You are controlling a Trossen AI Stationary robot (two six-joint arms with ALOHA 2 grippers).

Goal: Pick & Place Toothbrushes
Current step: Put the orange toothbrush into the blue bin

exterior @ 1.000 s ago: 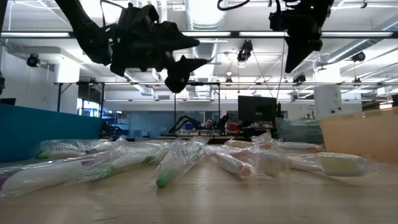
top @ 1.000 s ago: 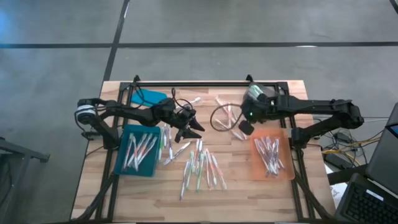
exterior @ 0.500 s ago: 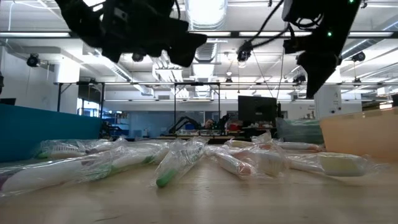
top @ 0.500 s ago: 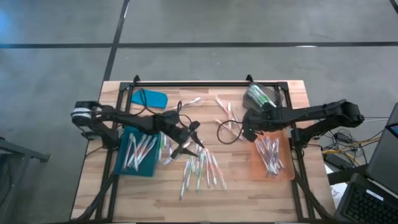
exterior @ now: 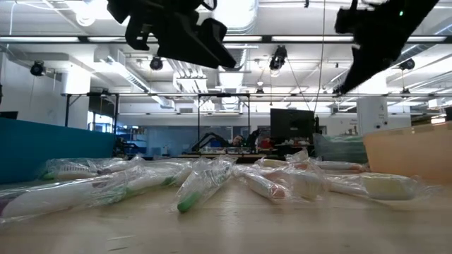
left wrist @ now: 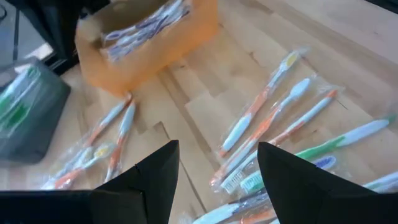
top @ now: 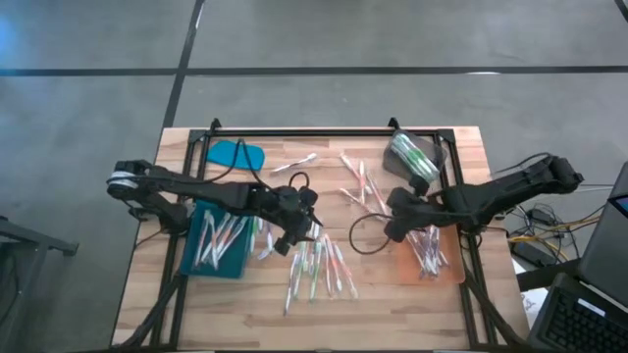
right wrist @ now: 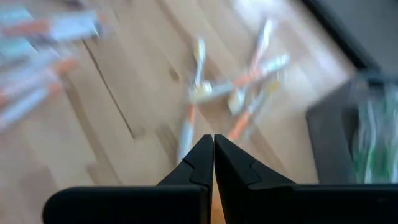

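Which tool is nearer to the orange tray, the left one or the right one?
The right. The right tool hovers shut at the orange tray's inner edge; the left tool hangs open over the loose toothbrushes at mid-table.

A large lab or workshop hall: grey concrete floor (top: 98, 59) around the wooden counter (top: 392, 304), ceiling strip lights (exterior: 63, 39) and ducting overhead, a monitor (exterior: 291, 127) and cluttered benches at centre, a laptop (top: 589, 314) at lower right.
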